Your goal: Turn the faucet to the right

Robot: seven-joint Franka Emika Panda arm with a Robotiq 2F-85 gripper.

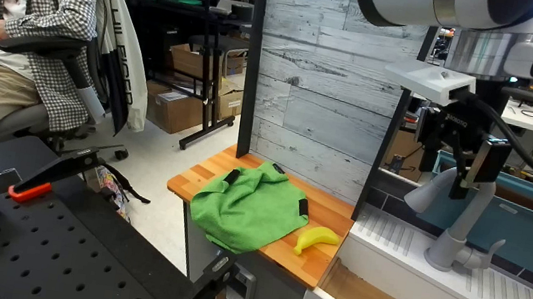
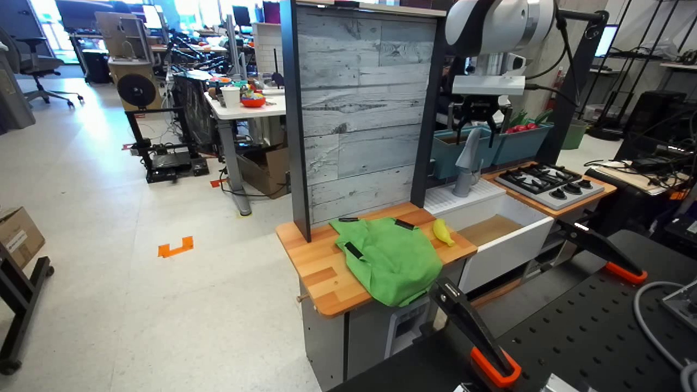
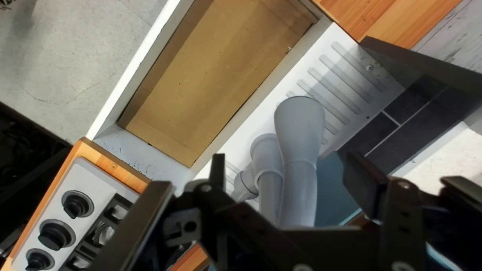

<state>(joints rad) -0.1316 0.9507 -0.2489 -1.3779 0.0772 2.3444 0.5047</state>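
Note:
The light grey faucet (image 1: 474, 212) stands on the white ribbed ledge behind the sink; it also shows in an exterior view (image 2: 467, 158). Its gooseneck spout (image 3: 299, 131) points toward the top of the wrist view, with the base and side knob beside it. My gripper (image 1: 442, 179) is above the sink ledge, fingers pointing down, at the top of the spout's arch. In an exterior view the gripper (image 2: 475, 142) has one fingertip on each side of the spout top. In the wrist view the gripper (image 3: 286, 162) is open, with the spout between its fingers and visible gaps on both sides. The arch top is partly hidden by the gripper.
The white sink (image 1: 414, 282) has a brown bottom. A teal planter box (image 1: 521, 227) stands close behind the faucet. A stove (image 2: 550, 184) is beside the sink. A green cloth (image 1: 252, 210) and a yellow banana (image 1: 317, 239) lie on the wooden counter. A grey wood-plank panel (image 1: 329, 75) rises behind them.

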